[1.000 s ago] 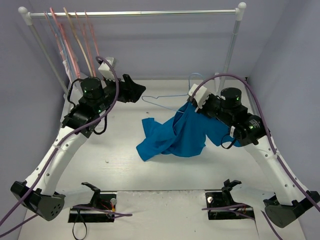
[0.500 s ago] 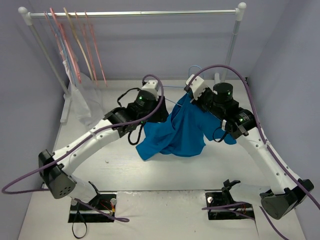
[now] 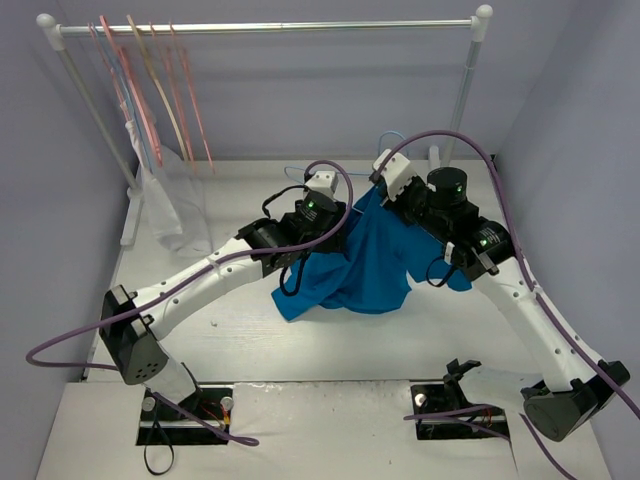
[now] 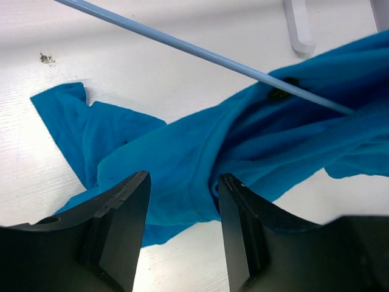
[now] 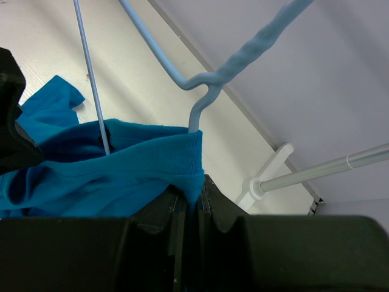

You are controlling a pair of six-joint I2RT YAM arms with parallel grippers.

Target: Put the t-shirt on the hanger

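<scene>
1. Blue cloth of the t-shirt (image 3: pixel 360 265) is heaped at the centre of the table (image 3: pixel 250 340), with its collar held high at 1 o'clock. The neck of the hanger (image 5: pixel 197 91) rises out of that collar.
2. The collar hem is clamped by the right gripper (image 5: pixel 193 193). If it is tugged sideways, the hem could be dragged off the hanger.
3. The left gripper (image 4: pixel 183 182) is seen with jaws apart over a fold at 10 o'clock. If both layers are pinched, the hanger arm could be blocked.
4. The clothes rack (image 3: pixel 270 27) at 12 o'clock could be struck by a careless lift.

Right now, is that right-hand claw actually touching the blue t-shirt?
Touching. The right wrist view shows the right gripper shut on the t-shirt, with the blue collar hem pinched between its two fingers.
</scene>
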